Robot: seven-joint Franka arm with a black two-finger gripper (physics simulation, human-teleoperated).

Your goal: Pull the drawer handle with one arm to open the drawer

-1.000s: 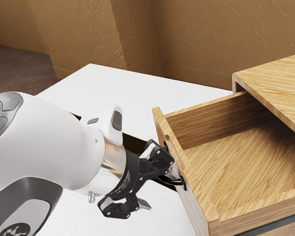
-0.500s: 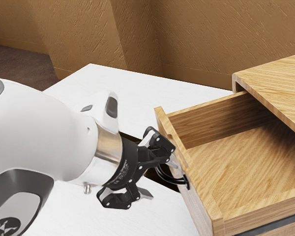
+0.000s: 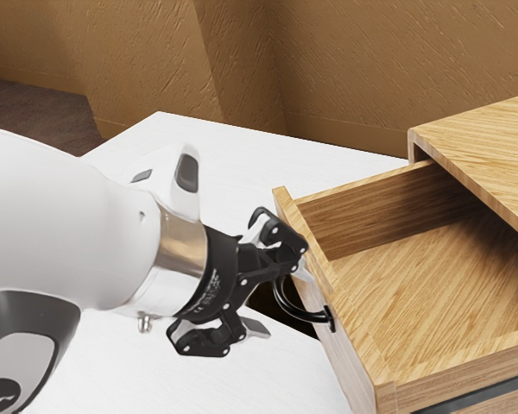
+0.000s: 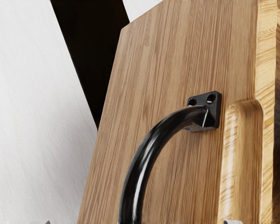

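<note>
- The drawer (image 3: 414, 285) stands pulled well out of the wooden cabinet (image 3: 483, 142), with its bare wooden floor exposed.
- The cabinet sits on the white desk (image 3: 242, 164), at the exterior view's right.
- The black curved handle (image 3: 295, 312) is mounted on the drawer front (image 4: 168, 93), fixed by a two-screw bracket (image 4: 204, 109).
- The arm enters from the exterior view's left, and the claw (image 3: 279, 297) is positioned at the handle.
- The claw is spread wide. The handle (image 4: 144, 158) passes between the fingers, and neither fingertip (image 3: 300, 269) clamps it.
</note>
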